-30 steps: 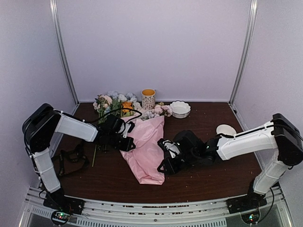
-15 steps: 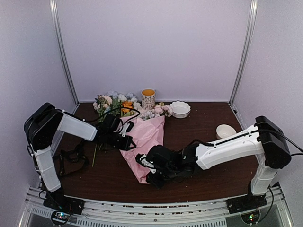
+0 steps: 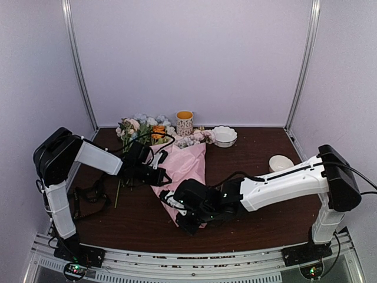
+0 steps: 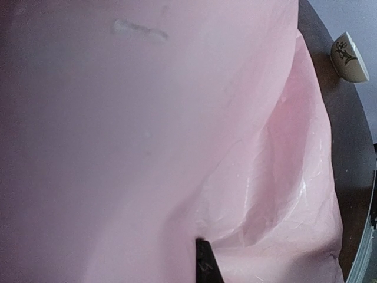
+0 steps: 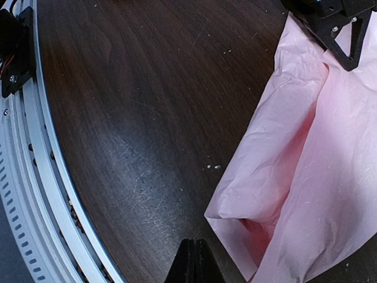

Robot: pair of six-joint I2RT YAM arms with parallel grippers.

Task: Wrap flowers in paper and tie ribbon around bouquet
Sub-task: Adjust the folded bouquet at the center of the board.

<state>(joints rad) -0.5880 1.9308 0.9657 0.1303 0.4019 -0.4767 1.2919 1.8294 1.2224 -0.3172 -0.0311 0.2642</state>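
Close to the near edge of the table (image 5: 147, 118), the right gripper (image 5: 192, 246) has its fingers pressed together on nothing, just beside the narrow end of the bouquet (image 3: 187, 168). The ribbon (image 3: 89, 196) lies by the left edge. The pink paper (image 5: 306, 165) runs from mid-table toward the far edge. On its left side the left gripper (image 3: 159, 175) is closed under draped paper; I cannot tell whether it pinches any. Loose flowers (image 3: 136, 127) lie along the far edge.

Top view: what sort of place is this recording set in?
Probably a lab robot booth rather than a florist's: plain white walls with metal posts in the corners, a dark table edged by a metal rail, and a left arm and right arm bolted there.
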